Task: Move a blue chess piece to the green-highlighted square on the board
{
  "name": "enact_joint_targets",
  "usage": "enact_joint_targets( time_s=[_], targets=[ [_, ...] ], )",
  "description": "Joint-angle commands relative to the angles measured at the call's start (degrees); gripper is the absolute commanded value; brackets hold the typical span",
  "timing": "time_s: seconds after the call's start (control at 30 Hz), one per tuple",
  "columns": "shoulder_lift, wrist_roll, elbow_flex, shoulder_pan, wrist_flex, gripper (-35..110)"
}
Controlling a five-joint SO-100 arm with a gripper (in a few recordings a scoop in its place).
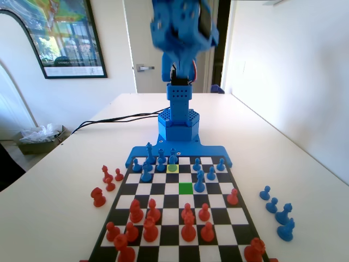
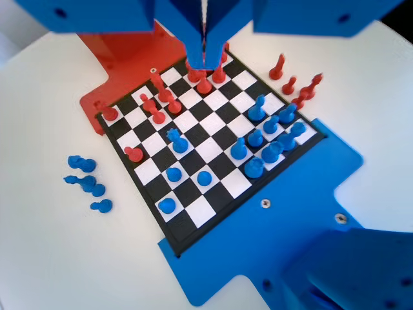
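— White and smooth, the tabletop (image 1: pixel 262 142) is carrying everything; what is lying on it?

— The board (image 1: pixel 163 203) is lying flat on it, chequered black and white, with a blue plastic edge at its far end in the fixed view, right under the blue arm's base.

— And the arm itself?

— The arm is standing tall and blurred at the far end of the fixed view. In the wrist view the gripper (image 2: pixel 205 61) is hanging from the top edge, high above the board, its two flat blue jaws pressing together with barely a slit between them. They are gripping nothing and touching nothing.

— Where is the green-highlighted square (image 1: pixel 186 188) sitting?

— In the fixed view it is glowing solid green near the board's middle, bare, with a paler yellow-green square (image 1: pixel 173 168) one column to its left and nearer the arm.

— And the blue chess piece (image 1: pixel 199 184)?

— It is standing upright just to the right of the green square in the fixed view, slim glossy plastic with a rounded top and a flared round base. Which piece it is in the wrist view I cannot tell.

— Anything else?

— Red pieces (image 1: pixel 188 228) are crowding the near rows in the fixed view. Four spare blue pieces (image 1: pixel 277 212) are standing off the board on the right of that view.
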Motion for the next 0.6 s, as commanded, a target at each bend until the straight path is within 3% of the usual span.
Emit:
enact_joint_targets(
  time_s=[0.0,0.57],
  targets=[
    [0.1,-1.3,2.8,1.5,-3.4,1],
    [-8.0,-2.5,15.3,5.7,-19.7,5]
  ],
)
